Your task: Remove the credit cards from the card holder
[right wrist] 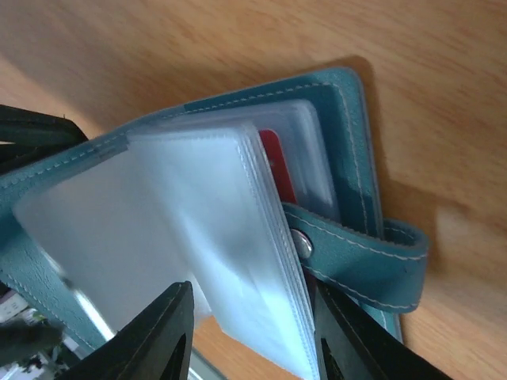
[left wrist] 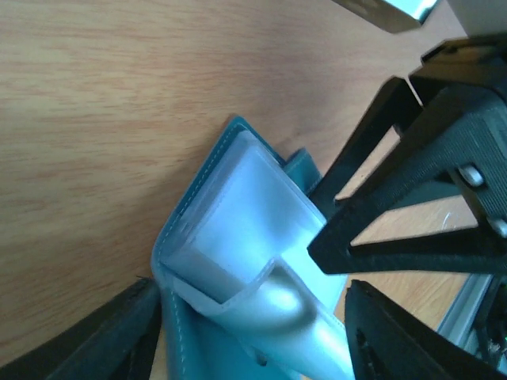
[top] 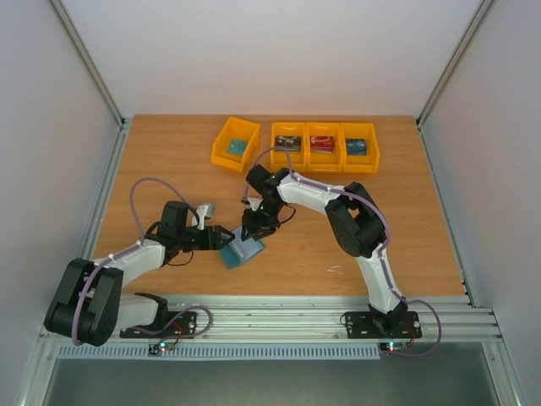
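Top external: diagonal card holder (top: 243, 254) between part-open left hand (top: 225, 239), right hand (top: 254, 230); grip unclear

You get bright, even overhead light; just ahead of your right gripper (right wrist: 249, 336) the card holder (right wrist: 356, 142) glares white and blurs.

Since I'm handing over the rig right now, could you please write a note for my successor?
Card holder: open on the table, toward its near edge.
Left gripper: jaws straddle its cover edge; grip unclear.
Right gripper: jaws around the clear sleeves; grip unclear.
Done: credit cards lie in four yellow bins.
To do: a red card shows in a sleeve; pull it out, check the rest.
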You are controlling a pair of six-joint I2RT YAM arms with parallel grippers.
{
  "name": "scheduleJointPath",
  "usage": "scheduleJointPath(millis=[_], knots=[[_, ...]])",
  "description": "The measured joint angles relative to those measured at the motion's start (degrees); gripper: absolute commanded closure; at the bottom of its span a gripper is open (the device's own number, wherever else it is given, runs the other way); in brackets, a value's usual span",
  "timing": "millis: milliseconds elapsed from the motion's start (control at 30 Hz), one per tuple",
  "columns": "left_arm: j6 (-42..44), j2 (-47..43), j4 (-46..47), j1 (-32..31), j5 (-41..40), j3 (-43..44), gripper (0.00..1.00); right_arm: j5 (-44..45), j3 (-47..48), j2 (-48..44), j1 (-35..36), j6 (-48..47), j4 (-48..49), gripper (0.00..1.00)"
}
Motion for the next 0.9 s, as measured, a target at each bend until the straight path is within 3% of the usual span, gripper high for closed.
scheduleJointPath(millis=[300, 367, 567, 700, 900], knots=[[0.90, 0.04, 0.24, -0.09, -0.83, 0.11, 0.93, -4.63, 0.76, 0.00, -0.39, -0.39, 0.09, 0.66], [1.29, -0.17, 0.24, -0.09, -0.87, 0.11, 1.00, -5.20, 0.74, -0.02, -0.72, -0.37, 0.24, 0.67], [1.62, -3.32, 0.94, -0.09, -0.39, -0.26, 1.00, -6.49, 0.61, -0.35, -1.36, -0.59, 0.79, 0.66], [2.32, -8.02, 2.82, -0.09, 0.92, -2.47, 1.00, -6.80, 0.46, -2.25, -1.77, -2.78, -0.02, 0.61], [7.50, -16.39, 5.27, 0.15, 6.95, -3.80, 1.00, -8.96, -1.44, -15.23, -6.10, -12.09, -2.56, 0.49]])
